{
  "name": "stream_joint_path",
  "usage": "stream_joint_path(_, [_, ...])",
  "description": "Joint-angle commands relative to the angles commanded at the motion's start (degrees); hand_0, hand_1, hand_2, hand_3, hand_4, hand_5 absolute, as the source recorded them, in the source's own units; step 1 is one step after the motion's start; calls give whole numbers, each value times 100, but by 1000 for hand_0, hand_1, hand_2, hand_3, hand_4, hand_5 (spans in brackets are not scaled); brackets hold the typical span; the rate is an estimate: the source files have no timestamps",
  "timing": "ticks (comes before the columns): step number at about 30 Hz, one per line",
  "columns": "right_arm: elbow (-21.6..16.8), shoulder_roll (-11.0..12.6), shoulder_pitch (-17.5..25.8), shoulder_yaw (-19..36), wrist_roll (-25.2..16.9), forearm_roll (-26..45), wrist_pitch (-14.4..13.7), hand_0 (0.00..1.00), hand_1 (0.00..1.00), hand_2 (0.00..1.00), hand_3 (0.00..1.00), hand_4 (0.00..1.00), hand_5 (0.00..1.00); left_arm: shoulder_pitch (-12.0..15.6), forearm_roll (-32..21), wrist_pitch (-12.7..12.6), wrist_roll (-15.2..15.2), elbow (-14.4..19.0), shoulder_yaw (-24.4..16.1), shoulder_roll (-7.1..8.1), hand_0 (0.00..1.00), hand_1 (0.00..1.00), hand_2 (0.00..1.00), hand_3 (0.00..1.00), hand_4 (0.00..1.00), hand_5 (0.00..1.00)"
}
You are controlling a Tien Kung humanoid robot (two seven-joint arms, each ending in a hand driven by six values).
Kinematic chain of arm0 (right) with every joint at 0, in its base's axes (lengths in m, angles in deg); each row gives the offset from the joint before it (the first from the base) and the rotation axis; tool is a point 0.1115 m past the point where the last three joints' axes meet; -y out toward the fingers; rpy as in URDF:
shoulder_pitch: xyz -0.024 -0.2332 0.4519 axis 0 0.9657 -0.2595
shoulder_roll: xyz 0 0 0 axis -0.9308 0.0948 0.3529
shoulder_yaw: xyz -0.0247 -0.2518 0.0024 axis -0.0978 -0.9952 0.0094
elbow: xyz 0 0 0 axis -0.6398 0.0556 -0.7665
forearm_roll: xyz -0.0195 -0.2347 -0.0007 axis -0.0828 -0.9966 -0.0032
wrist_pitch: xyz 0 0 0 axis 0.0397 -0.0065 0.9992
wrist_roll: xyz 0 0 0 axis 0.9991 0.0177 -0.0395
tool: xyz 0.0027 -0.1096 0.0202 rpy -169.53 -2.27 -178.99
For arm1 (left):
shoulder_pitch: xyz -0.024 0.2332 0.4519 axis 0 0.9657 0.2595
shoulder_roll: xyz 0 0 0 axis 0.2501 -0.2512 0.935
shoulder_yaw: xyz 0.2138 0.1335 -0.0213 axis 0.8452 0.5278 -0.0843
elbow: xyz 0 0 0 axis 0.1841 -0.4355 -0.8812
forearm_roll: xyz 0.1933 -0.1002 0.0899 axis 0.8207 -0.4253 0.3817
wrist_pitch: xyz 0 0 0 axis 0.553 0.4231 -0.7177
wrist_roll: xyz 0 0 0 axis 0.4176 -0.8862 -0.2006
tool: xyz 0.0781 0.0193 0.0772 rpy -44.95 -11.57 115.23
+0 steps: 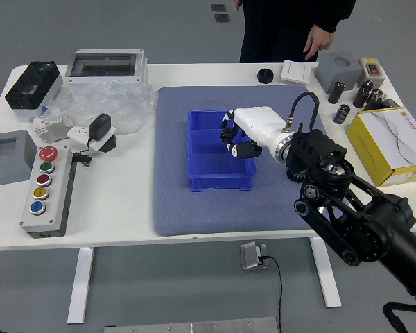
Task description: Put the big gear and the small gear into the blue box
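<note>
The blue box (219, 182) stands on the grey-blue mat, its top open. My right hand (236, 136), white with black parts, is over the box's right half and hides part of its inside and right rim. Whether a gear is in this hand cannot be made out. To the right of the box, a black gear (295, 176) lies on the mat, mostly covered by my right wrist. My left arm is out of view.
A person (291, 31) stands at the far side, hands off the table. A black round piece (265, 75) lies beyond the mat. Dark cylinders (336, 92) and a yellow box (388, 146) are at right; a button panel (45, 191) is at left.
</note>
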Motion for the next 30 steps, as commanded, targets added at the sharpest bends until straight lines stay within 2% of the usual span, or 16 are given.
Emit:
stream_joint_path(7, [-6,13,21,59,21,10,86,801,766,943,998,806,359,3,5,4,-3,0,4,-1,792,768,764,683,572,254])
stream_joint_path(11, [-103,64,103,275,30,4,77,801,766,943,998,806,359,7,1,4,1,0,17,1,792,768,764,683,572,254])
stream_joint_path(17, [-188,395,364,697,34,112,88,790,757,929,992,812,371,11,7,1,5,0,13,21,792,768,764,683,572,255])
stream_joint_path(18, [-186,437,392,732,36,131,96,783,748,894,925,812,378,11,11,1,4,0,9,23,792,768,764,682,572,255])
stream_joint_path(21, [-169,594,512,863,45,199,137,783,748,894,925,812,378,7,8,3,3,0,12,22,792,768,764,682,572,255])
stream_joint_path(23, [-153,669,580,908,55,239,184,783,748,894,925,812,378,1,-7,4,5,0,25,18,792,768,764,682,572,255])
stream_joint_path(24, [-146,695,605,917,61,254,210,767,733,834,867,810,387,-2,-12,5,6,0,29,17,792,768,765,682,573,257])
stream_joint_path(29, [-114,786,692,933,88,302,364,767,733,834,867,810,387,-5,-21,0,9,0,24,24,792,768,765,682,573,257])
stream_joint_path(30, [-108,797,700,935,93,304,400,763,730,808,829,799,401,-4,-19,-1,9,0,20,27,792,768,765,684,573,256])
